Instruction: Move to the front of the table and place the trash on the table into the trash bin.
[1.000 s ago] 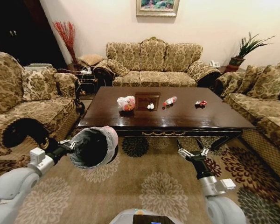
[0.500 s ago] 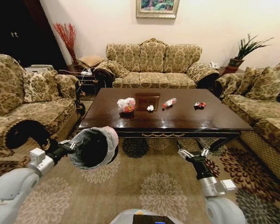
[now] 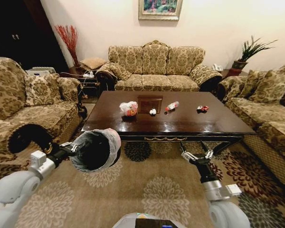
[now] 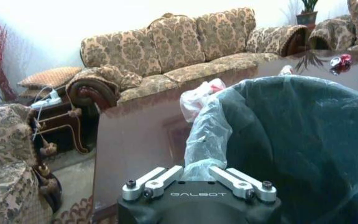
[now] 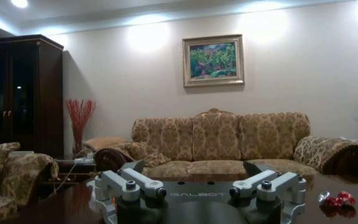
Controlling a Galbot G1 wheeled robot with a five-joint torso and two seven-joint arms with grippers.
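Head view: the robot faces the near edge of the dark wooden coffee table (image 3: 180,124), both arms held low over the patterned carpet. The left gripper (image 3: 72,147) is clamped on the rim of the lined trash bin (image 3: 96,149), tipped with its mouth toward the camera. The right gripper (image 3: 197,155) is spread open, holding nothing. Across the tabletop, left to right, lie a plastic bag (image 3: 128,109), paper wad (image 3: 153,111), bottle (image 3: 172,106) and red wrapper (image 3: 203,108).
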